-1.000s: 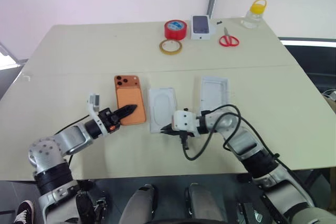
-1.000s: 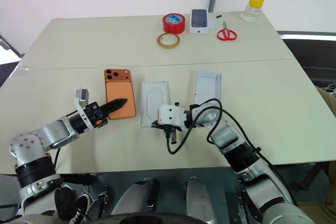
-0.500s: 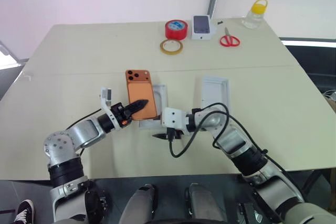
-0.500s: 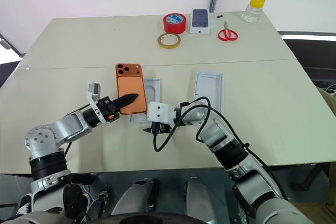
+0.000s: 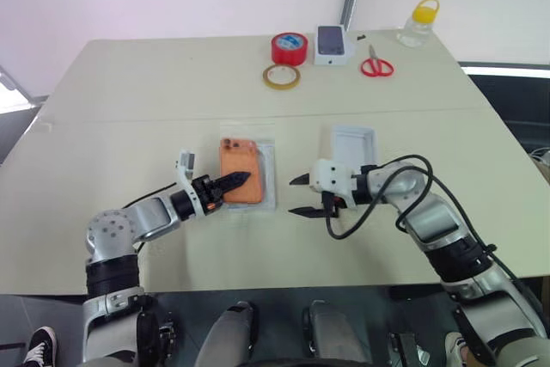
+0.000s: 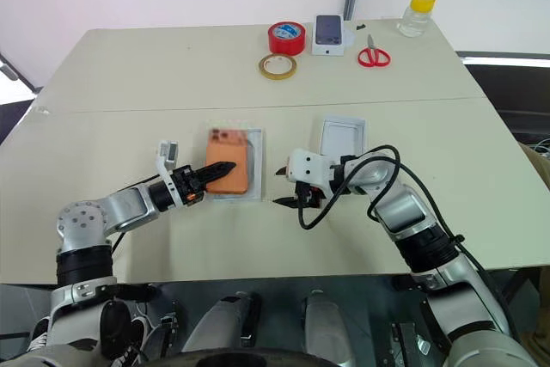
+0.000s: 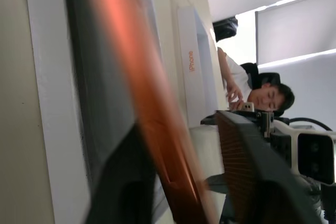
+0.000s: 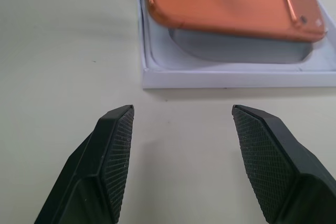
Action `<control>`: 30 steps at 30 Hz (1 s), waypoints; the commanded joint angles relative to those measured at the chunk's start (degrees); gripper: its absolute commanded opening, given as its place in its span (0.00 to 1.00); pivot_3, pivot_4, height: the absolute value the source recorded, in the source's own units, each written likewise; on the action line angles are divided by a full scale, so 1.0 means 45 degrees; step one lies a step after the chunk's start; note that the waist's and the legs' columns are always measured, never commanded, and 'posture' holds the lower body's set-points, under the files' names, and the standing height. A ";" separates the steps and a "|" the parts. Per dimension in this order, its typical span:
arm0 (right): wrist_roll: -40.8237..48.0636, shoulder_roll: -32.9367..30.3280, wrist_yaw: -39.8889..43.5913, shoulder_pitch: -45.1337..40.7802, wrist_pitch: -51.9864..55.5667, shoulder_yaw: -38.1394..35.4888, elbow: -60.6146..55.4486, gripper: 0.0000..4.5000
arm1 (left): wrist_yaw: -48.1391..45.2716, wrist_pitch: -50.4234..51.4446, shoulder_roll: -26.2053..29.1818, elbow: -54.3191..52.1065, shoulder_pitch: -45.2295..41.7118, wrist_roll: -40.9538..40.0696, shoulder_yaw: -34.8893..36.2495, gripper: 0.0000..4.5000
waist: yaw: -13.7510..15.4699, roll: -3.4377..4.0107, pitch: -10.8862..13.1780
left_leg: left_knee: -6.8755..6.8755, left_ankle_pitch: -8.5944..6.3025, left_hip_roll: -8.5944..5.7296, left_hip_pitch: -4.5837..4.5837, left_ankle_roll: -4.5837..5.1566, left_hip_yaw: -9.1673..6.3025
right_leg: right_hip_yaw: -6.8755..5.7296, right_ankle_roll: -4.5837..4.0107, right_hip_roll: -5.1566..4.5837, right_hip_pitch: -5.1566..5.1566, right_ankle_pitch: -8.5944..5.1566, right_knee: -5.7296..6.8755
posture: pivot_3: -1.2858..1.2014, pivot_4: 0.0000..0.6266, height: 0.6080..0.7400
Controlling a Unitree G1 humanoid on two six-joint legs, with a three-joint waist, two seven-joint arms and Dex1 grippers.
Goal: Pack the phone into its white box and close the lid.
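Observation:
The orange phone [image 5: 239, 172] lies back up in the white box [image 5: 269, 171] at mid-table; in the right wrist view the phone [image 8: 231, 3] rests tilted, one long edge above the box's rim [image 8: 236, 80]. My left gripper [image 5: 241, 180] reaches over the phone's near left corner, open, with the phone's edge [image 7: 157, 129] between its fingers [image 7: 252, 171]. Just right of the box, my right gripper [image 5: 294, 196] stands open and holds nothing, its fingers [image 8: 113, 156] pointing at the box's side. The lid [image 5: 352, 143] lies open side up behind the right gripper.
At the table's far edge stand a red tape roll [image 5: 288, 47], a yellowish tape ring [image 5: 280, 76], a small white box with a phone picture [image 5: 333, 44], red scissors [image 5: 375, 66] and a yellow-capped jar [image 5: 418, 21]. A seated person [image 7: 257, 93] is beyond the table.
My left gripper carried the phone to the right, over the white box, and opened. My right gripper opened, left the box's near edge and drew away to the right.

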 commanded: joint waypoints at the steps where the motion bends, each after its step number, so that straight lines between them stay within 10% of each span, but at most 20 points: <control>1: 0.0140 0.0284 -0.0205 -0.0329 -0.0171 -0.0144 -0.0327 0.69 | -0.0403 -0.0101 0.0253 -0.0546 -0.0137 0.0175 -0.0296 0.89 | 0.0001 0.0001 -0.0001 | 0.0000 0.0001 0.0000 0.0001 -0.0001 0.0001 | 0.0001 0.0000 -0.0001 0.0000 0.0000 -0.0001 | 0.52 0.24 1.00; 27: -0.0492 0.1623 -0.1766 -0.1803 -0.0998 -0.0388 0.2252 0.69 | -0.0405 -0.1680 0.2606 -0.2726 0.0343 0.2031 -0.0160 0.99 | -0.0053 0.0002 0.0001 | -0.0006 -0.0001 0.0002 0.0005 0.0002 -0.0001 | 0.0002 0.0000 0.0000 -0.0002 0.0000 -0.0001 | 0.52 0.24 1.00; 30: -0.1063 0.1662 -0.2761 -0.2198 -0.1623 -0.0523 0.3243 0.38 | -0.0722 -0.3744 0.3289 -0.2623 0.0593 0.4390 -0.1098 0.69 | -0.0077 0.0002 0.0002 | -0.0009 0.0015 0.0001 0.0005 -0.0025 0.0001 | 0.0004 -0.0002 0.0001 -0.0007 0.0000 0.0000 | 0.52 0.24 1.00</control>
